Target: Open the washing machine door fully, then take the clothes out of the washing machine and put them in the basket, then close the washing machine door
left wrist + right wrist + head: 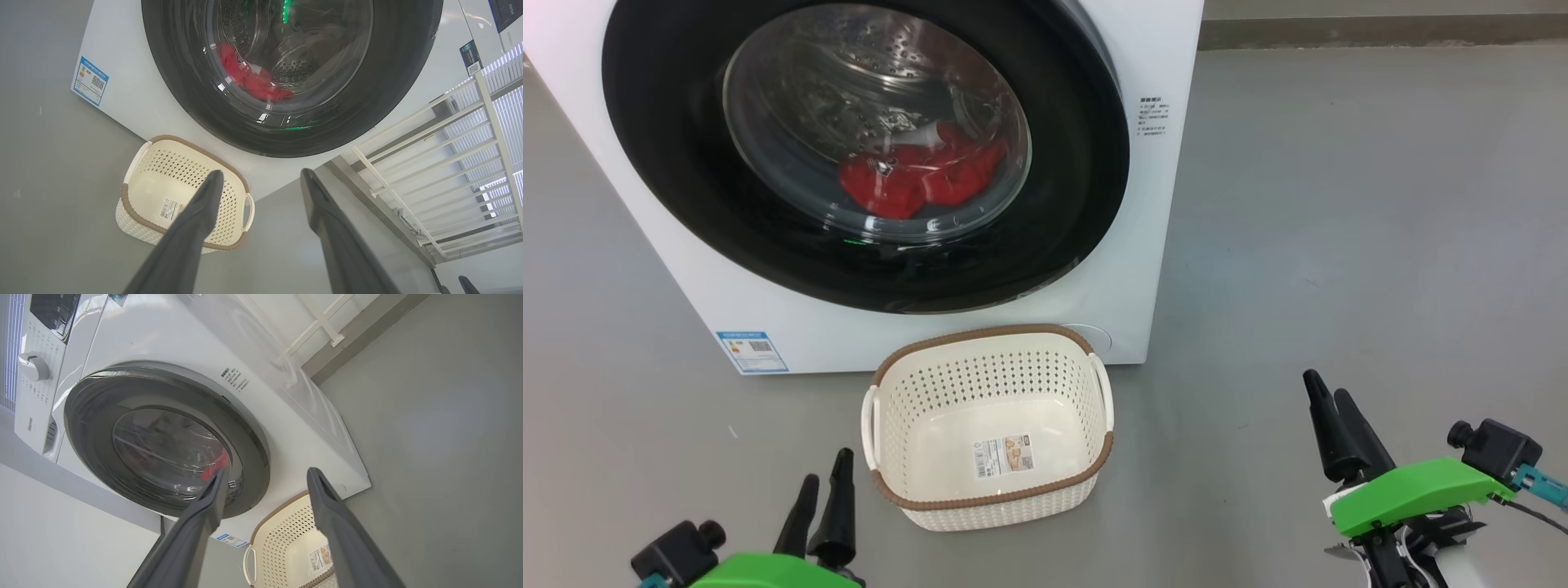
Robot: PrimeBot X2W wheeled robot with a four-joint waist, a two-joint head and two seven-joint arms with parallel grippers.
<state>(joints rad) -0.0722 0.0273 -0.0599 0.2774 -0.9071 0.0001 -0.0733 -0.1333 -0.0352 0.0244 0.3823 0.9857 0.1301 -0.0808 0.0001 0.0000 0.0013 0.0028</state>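
Your left gripper and right gripper hang with fingers apart, holding nothing. The washing machine door looks shut over the clothes, with the basket just nearer you.

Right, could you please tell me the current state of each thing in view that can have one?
washing machine door: shut or nearly so, not swung open.
clothes: inside the washing machine, behind the door glass.
basket: upright on the floor, no clothes in it.
left gripper: open, holding nothing.
right gripper: open, holding nothing.
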